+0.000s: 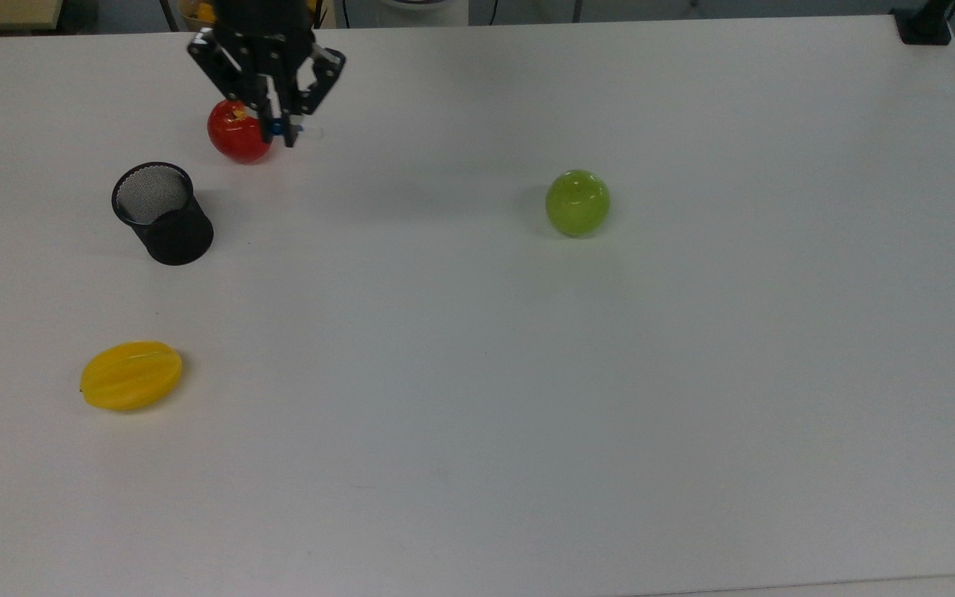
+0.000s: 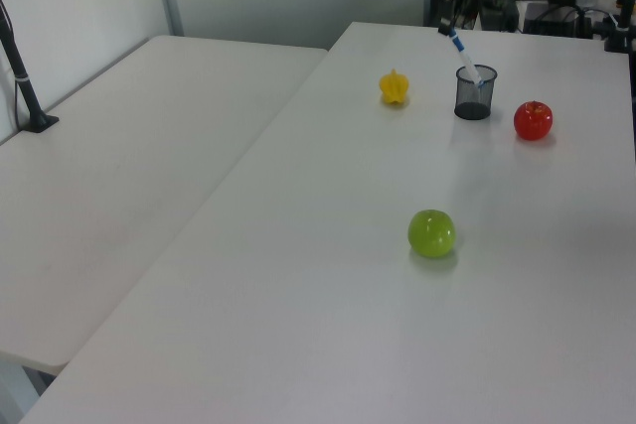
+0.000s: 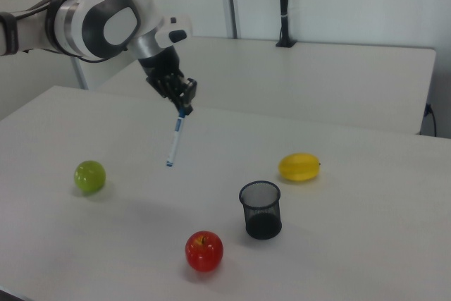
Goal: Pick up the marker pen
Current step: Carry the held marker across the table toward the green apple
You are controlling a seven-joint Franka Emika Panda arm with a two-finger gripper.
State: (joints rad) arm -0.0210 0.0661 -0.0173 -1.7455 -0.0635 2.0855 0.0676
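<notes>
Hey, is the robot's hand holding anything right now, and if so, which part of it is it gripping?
Yes. The hand holds the marker pen by its upper end; the pen hangs down, tilted, in the air above the table.

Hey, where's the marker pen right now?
The marker pen hangs in the air from the gripper, out of the mesh cup; in the right view it is between the green apple and the cup.

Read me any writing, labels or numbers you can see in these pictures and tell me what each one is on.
None can be read.
marker pen: a patch of blue print on its white barrel, too small and blurred to make out.
mesh cup, red apple, green apple, yellow fruit, table: no text or labels on them.
</notes>
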